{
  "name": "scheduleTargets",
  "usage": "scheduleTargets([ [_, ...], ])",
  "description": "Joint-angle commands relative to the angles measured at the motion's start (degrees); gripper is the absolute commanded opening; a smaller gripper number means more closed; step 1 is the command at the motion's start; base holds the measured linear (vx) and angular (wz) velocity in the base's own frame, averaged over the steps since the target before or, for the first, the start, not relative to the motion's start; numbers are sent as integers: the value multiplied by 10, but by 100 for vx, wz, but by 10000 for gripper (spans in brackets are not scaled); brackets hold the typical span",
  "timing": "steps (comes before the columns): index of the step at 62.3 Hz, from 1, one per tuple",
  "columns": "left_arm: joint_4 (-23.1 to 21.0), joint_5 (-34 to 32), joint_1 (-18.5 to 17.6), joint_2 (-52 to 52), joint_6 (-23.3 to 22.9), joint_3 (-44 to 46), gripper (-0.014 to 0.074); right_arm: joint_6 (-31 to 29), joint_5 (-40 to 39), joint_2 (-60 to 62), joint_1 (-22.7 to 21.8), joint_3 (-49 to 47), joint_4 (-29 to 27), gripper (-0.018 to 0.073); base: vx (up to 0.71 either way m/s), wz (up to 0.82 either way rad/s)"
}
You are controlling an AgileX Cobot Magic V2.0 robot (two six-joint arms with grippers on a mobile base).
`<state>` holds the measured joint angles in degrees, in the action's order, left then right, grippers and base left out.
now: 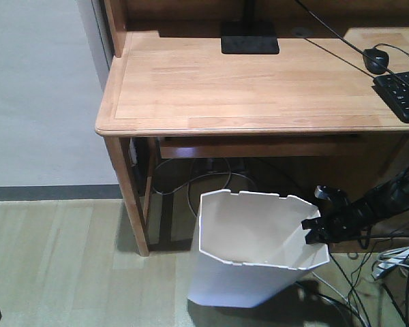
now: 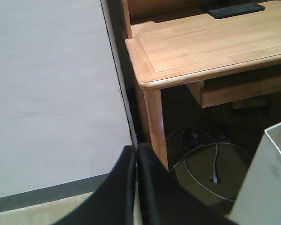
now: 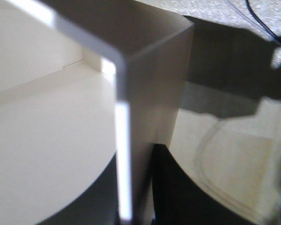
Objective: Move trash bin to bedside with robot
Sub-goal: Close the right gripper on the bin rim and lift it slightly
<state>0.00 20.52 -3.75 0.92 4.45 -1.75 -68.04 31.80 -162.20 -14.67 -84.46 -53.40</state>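
Gripping the right-hand rim of the trash bin (image 1: pixel 252 245), the right fingers (image 1: pixel 313 235) sit below the worktop (image 1: pixel 259 88), under the right part of its front edge. In the right wrist view the bin's thin white wall runs up between the two dark fingers. One lies on the cream inside and one on the outside, drawn in narrow on the plastic. The black right arm (image 1: pixel 375 204) reaches in from beyond the worktop's right end, low down, with black cable hanging about it.

The bin stands on the pale wood-look floor (image 1: pixel 61 259) just in front of the worktop, its notched angular rim lower than the front edge and its body tapering toward the base. Whether the base sits flat cannot be told.

The left fingers (image 2: pixel 154 192) are pressed together with only a hairline between them and hold nothing. They are well out in front of the worktop, clear of its left leg (image 2: pixel 155 126). A corner of the bin shows in that view below the worktop's underside.

A black stand base (image 1: pixel 249 37) rests at the back middle of the worktop, and a mouse (image 1: pixel 376 60) and keyboard (image 1: pixel 402 94) lie at its right end. Loose cables (image 1: pixel 191 180) curl on the floor beneath it, behind the bin. A pale wall (image 1: pixel 34 88) with a grey skirting strip runs off to the worktop's left.
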Motion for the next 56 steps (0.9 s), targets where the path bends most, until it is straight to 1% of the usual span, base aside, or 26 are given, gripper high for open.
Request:
scheduleTargets([
  [1,0,-40,0,12,-3,-10,-7,-29,80,89,-1,50,-8,-1,0,0],
  [16,0,-40,0,12,-3,-10,-7,-32,92,171,-1,127,-13,-1,0,0],
  [31,0,-40,0,12,-3,-10,-7,-39,73,220,2,171,-10,-1,0,0],
  [36,0,-40,0,12,-3,-10,-7,-40,65,223,6,172,-9,-1,0,0],
  [56,0,-40,0,12,-3,-10,-7,-39,80,223,6,172,-12,-1,0,0],
])
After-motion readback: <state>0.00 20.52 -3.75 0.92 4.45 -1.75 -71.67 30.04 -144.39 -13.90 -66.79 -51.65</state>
